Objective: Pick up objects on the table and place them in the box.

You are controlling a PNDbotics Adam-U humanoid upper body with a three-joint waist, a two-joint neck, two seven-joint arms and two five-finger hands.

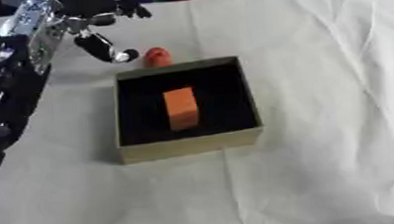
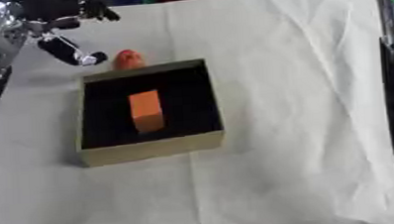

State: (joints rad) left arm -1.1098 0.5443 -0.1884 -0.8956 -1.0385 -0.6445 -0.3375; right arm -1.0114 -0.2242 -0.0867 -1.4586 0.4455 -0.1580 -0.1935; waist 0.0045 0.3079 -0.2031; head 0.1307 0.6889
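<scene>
Box (image 1: 190, 145): open, tan rim, black inside, mid-table on white cloth (image 1: 323, 125); mouth up so items can drop in.
Orange block (image 1: 181, 108): already in box, near centre, lying flat; long axis runs 12–6 o'clock, top end tipped slightly to 11.
Red-orange object (image 1: 156, 57): small, rounded, still on cloth, just outside box's far wall at about 11 o'clock from box centre; seems to stand upright, exact shape unclear.
Left hand (image 1: 100, 34): at 10–11 o'clock of box, just left of red-orange object, not touching it; fingers spread, one finger angled down toward it, holding nothing. Prob. placed for the approach.
Right hand: not seen; only dark arm along 3 o'clock edge of right eye view.
Step (judged): one item in, one left; next needs the hand closing round red-orange object, lift over rim.
</scene>
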